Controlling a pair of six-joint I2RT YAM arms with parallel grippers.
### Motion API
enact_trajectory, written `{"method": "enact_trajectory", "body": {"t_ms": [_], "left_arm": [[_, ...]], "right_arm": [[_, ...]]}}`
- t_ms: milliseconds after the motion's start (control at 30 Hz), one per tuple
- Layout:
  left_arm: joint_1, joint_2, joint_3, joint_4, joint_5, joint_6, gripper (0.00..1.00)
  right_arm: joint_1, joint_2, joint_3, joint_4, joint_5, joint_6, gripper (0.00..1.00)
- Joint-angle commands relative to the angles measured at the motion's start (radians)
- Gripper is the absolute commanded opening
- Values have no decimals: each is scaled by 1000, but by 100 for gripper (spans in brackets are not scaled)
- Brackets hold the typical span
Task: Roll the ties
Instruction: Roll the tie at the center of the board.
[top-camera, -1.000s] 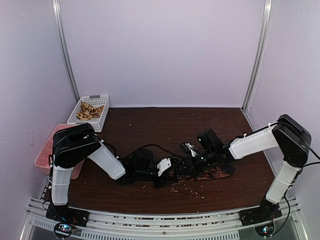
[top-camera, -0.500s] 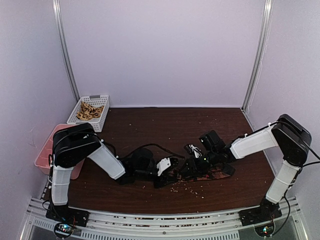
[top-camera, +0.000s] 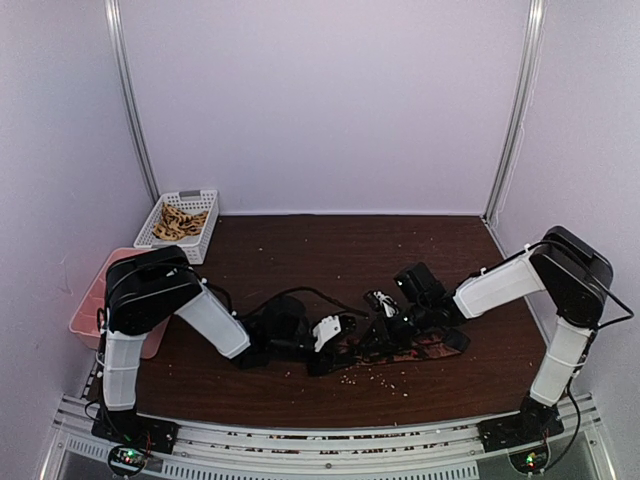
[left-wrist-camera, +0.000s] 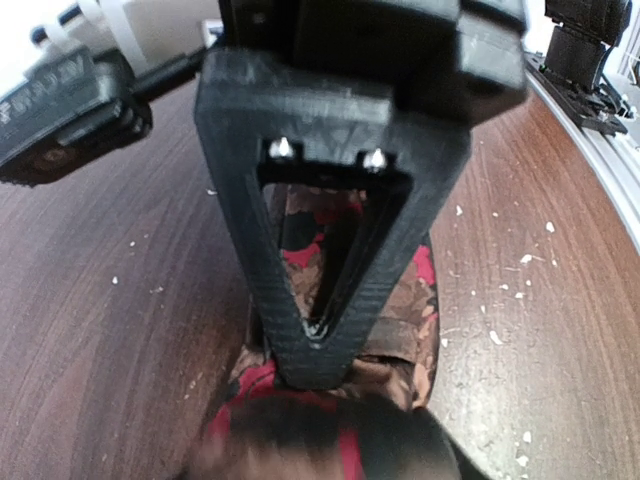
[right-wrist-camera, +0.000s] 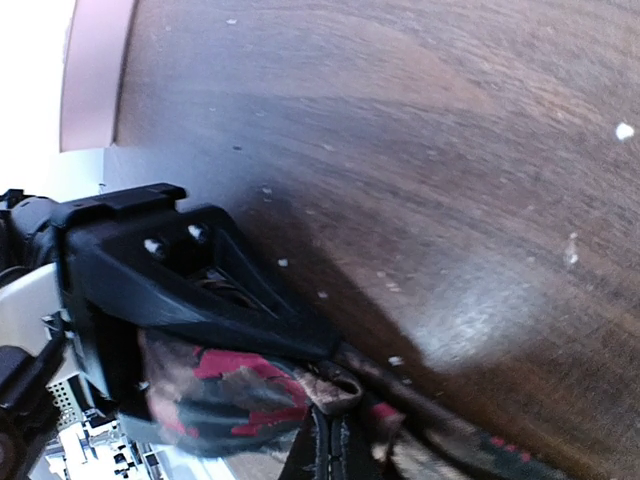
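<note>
Top external view: one tie (top-camera: 428, 347), dark brown with red and tan pattern, flat on bench (top-camera: 330, 250), front centre, running rightward from the meeting point of both arms. Near end gathered into a small wad between the two tools; remaining length unrolled.

Left end effector (left-wrist-camera: 315, 385): opening at the wad, upper finger (left-wrist-camera: 330, 270) tip pressed into the fabric, lower finger blurred under lapped cloth.

Right end effector (right-wrist-camera: 300, 395): clamped on the same bunched end from the opposite side, just beside the left one; actual contact between the two not resolvable.

Step in hand, as judged: starting the roll. Core formed, few turns at most, most of the task ahead.

Handling notes:
- Keep one clamp on the core throughout; release alternately, never together, to prevent springing open.
- Turn the core toward the free length with edges stacked square; correct skew early to avoid a cone.
- Hold light tension on the flat part; slide along the bench, no lifting.
- Regrip across the full width.
- Limit wrist turns: fingers crowded, collision risk high.

Also present: pale crumbs (top-camera: 375, 376) near the tie; white basket (top-camera: 180, 225), far left, tan contents too small to identify.
</note>
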Motion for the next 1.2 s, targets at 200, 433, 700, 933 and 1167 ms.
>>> {"method": "enact_trajectory", "body": {"t_ms": [200, 433, 700, 933, 1167], "left_arm": [[9, -50, -200, 137, -88, -56, 67], [7, -32, -243, 361, -90, -154, 67], [4, 36, -182, 475, -74, -292, 71], [-6, 86, -122, 417, -36, -301, 74], [-40, 84, -107, 376, -42, -198, 49]], "right_arm": [[-5, 92, -51, -41, 99, -76, 0], [-5, 94, -57, -48, 121, -92, 0], [-3, 89, -54, -57, 128, -97, 0], [-3, 81, -51, -58, 128, -94, 0], [-3, 83, -46, -61, 124, -94, 0]]}}
